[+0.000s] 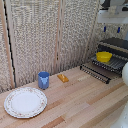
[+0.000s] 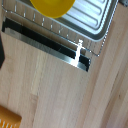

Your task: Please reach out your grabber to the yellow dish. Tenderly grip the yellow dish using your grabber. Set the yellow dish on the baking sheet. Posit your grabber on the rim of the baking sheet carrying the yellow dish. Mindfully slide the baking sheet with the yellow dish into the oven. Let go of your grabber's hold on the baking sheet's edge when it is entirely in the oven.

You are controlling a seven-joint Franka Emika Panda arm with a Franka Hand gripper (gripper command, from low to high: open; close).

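Exterior view: the yellow dish (image 1: 104, 56) sits on the baking sheet (image 1: 116, 63), which projects from the oven (image 1: 118, 46) above the lowered oven door (image 1: 96, 72) at the exterior view's right. The pincer (image 1: 111, 29) hangs above the dish and sheet, well clear of both, blue tips pointing down. Its fingers stand apart with nothing between them, so it reads as open and empty.

Wrist view: the yellow dish (image 2: 51, 7) rests on the baking sheet (image 2: 86, 20), with the sheet's front rim and the door edge running diagonally below it.

Judgement: placement appears complete; the next step is gripping the sheet's rim. That rim lies below the pincer, on the side facing the counter (image 1: 75, 100), its long axis across the oven mouth.
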